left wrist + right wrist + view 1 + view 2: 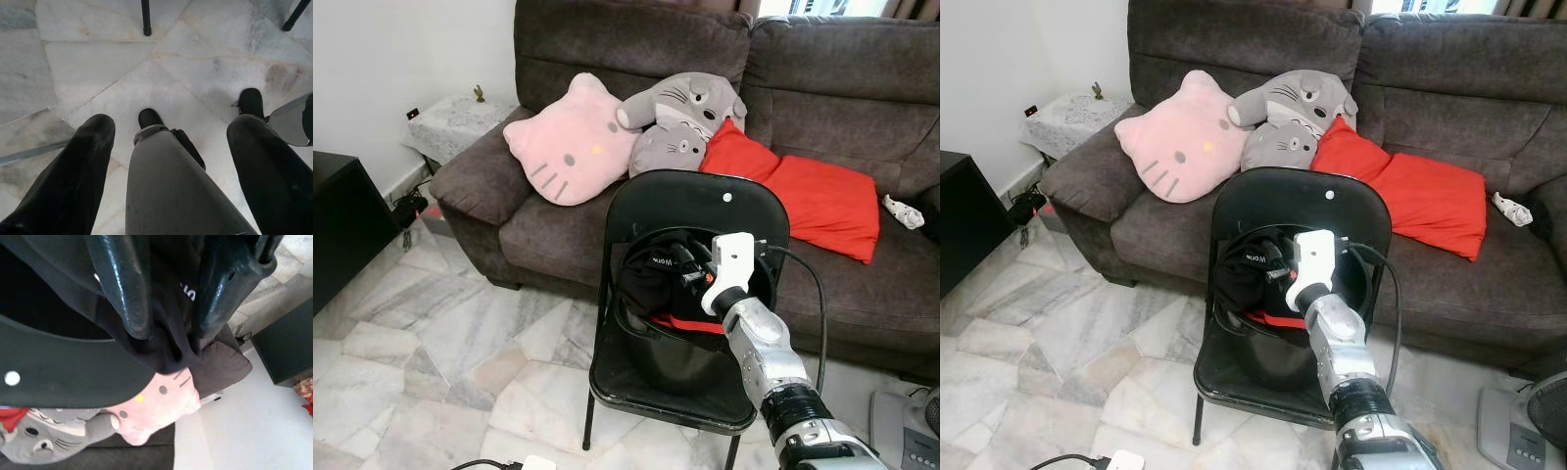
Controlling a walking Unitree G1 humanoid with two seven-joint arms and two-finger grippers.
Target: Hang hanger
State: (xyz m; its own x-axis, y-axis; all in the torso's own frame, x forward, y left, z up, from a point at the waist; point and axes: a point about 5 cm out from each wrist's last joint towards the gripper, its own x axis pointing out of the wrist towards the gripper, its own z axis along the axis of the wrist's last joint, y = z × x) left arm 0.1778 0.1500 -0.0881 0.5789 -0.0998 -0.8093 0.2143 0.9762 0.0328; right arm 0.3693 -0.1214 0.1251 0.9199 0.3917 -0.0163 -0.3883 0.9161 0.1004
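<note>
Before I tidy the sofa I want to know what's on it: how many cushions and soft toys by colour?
Pink cat-face cushion: 1
Grey plush toys: 2, stacked
Red cushions: 2
Total: 5

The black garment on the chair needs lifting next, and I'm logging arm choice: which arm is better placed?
Right. The right gripper is already at the black garment in the bucket on the chair, fingers open around the cloth. The left gripper hangs open over the floor.
</note>
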